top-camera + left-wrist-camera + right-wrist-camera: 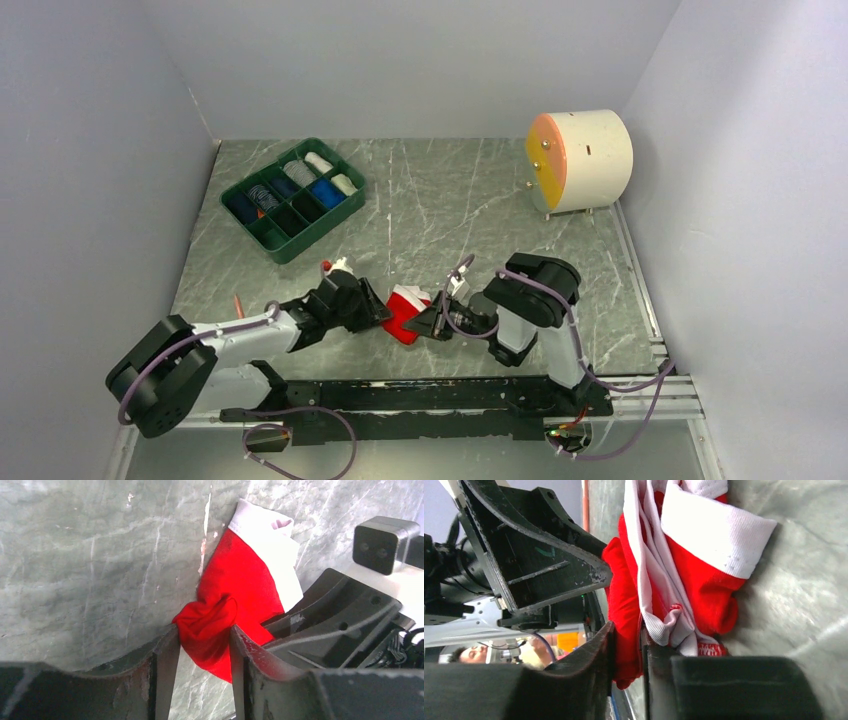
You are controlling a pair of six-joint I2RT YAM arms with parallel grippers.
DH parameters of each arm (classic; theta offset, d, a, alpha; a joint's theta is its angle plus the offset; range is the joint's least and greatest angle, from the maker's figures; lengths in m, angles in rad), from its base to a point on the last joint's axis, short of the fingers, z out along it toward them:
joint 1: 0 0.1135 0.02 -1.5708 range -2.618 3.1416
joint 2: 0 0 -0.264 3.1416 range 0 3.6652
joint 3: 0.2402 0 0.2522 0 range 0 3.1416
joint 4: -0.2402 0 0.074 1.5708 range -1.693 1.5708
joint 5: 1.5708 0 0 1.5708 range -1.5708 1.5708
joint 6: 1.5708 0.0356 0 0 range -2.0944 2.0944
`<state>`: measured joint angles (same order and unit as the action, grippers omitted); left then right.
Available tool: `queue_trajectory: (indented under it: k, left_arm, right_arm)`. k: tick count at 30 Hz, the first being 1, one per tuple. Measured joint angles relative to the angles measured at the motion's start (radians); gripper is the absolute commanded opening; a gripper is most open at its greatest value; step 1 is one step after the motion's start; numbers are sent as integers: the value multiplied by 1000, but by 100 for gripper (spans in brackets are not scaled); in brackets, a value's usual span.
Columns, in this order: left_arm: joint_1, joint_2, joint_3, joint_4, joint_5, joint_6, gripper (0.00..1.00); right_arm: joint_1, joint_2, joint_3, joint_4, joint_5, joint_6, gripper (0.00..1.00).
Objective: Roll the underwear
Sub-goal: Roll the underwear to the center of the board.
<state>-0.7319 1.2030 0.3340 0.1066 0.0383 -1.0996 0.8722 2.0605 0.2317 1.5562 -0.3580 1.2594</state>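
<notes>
The red underwear [404, 310] lies bunched on the marble table [440, 200] between my two arms, its white waistband [267, 532] folded at the far end. From the left, my left gripper [378, 312] pinches a twisted red fold [207, 630] between its fingers [167, 655]. My right gripper [428, 324] comes from the right and is shut on a red edge [626, 630] beside the white-trimmed band [719, 535]. The two grippers nearly touch over the cloth. In the right wrist view the lettering is mostly hidden behind one finger.
A green compartment tray [291, 198] with several rolled garments stands at the back left. A cream cylinder with an orange face [580, 160] sits at the back right. The small red and white part just behind the left wrist is its camera mount and cable. Grey walls enclose the table.
</notes>
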Motion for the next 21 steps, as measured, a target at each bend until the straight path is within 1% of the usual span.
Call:
queue_trajectory:
  k: [2, 4, 7, 12, 14, 17, 19, 21]
  left_arm:
    - [-8, 14, 14, -7, -10, 6, 44]
    - [-16, 26, 31, -20, -22, 10, 44]
    - [-27, 29, 41, -34, -40, 16, 44]
    - [-38, 35, 63, -66, -56, 30, 44]
    - [-42, 39, 73, -81, -62, 35, 44]
    - [-44, 45, 83, -94, -63, 40, 44]
    - [-45, 48, 88, -101, -63, 40, 44]
    - [-46, 51, 92, -105, -63, 40, 44]
  right_arm:
    - [0, -24, -19, -14, 8, -25, 48]
    - [2, -80, -30, -45, 9, -69, 52]
    - [6, -203, -21, -184, 10, -158, 57]
    - [11, -440, 21, -561, 45, -329, 62]
    - [12, -555, 44, -756, 83, -417, 63]
    - [14, -704, 83, -996, 139, -552, 64]
    - [23, -779, 127, -1127, 184, -645, 63]
    - [51, -821, 177, -1221, 250, -729, 63]
